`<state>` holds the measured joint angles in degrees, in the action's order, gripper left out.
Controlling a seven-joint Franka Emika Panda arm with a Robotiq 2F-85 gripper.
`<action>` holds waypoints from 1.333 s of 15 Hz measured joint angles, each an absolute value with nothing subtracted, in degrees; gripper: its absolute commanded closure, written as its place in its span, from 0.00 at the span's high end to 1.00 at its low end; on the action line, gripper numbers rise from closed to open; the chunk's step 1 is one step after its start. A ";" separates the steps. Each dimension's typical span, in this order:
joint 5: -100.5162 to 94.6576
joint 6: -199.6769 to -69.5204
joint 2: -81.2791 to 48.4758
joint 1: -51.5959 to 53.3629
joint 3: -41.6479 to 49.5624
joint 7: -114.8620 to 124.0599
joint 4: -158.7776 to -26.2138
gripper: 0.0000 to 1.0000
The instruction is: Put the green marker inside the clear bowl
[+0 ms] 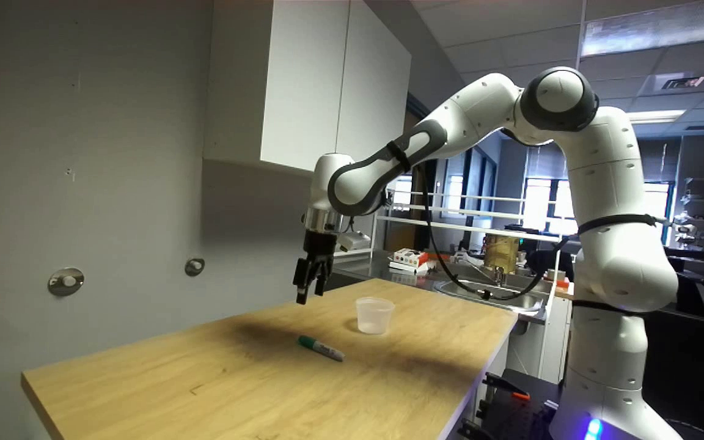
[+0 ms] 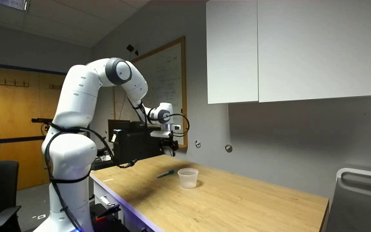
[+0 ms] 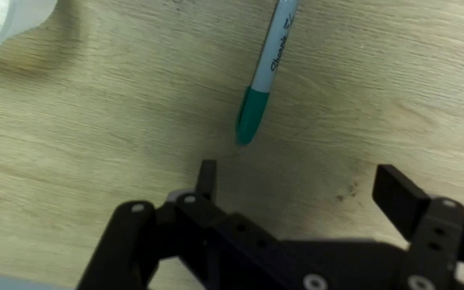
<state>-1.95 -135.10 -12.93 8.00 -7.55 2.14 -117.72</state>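
Observation:
The green marker (image 1: 321, 348) has a green cap and a pale grey barrel. It lies flat on the wooden table, also in an exterior view (image 2: 165, 174). In the wrist view the marker (image 3: 262, 76) runs from the top edge to just above the fingertips. The clear bowl (image 1: 374, 316) stands upright beside the marker, also in an exterior view (image 2: 188, 178). The bowl (image 3: 30, 14) is cut off at the wrist view's upper left corner. My gripper (image 3: 296, 175) is open and empty. In both exterior views the gripper (image 1: 310, 296) (image 2: 172, 152) hangs above the table, apart from both things.
The wooden table (image 1: 217, 391) runs along a grey wall (image 1: 113, 183). A white wall cabinet (image 1: 306, 79) hangs above the table's back. A sink (image 1: 511, 298) and small boxes (image 1: 410, 260) stand beyond the far end. A grey folded panel (image 2: 362, 199) stands by the table in an exterior view.

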 measured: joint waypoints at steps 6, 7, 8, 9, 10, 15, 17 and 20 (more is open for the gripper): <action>-1.83 -135.03 -19.58 7.94 -6.66 2.14 -115.77 1.00; -1.79 -134.99 -20.15 7.94 -6.57 2.14 -115.83 1.00; -1.73 -134.94 -20.65 7.94 -6.50 2.14 -115.91 1.00; -1.72 -134.85 -21.11 7.94 -6.48 2.14 -115.97 1.00; -1.71 -134.71 -21.55 7.94 -6.47 2.14 -116.02 1.00; -1.69 -134.08 -23.69 7.94 -6.46 2.14 -116.16 0.73; -1.69 -133.78 -24.41 7.96 -6.46 2.14 -116.16 0.60; -1.70 -133.48 -24.82 7.97 -6.45 2.14 -116.04 0.34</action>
<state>-1.70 -133.48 -24.82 7.97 -6.45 2.14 -116.04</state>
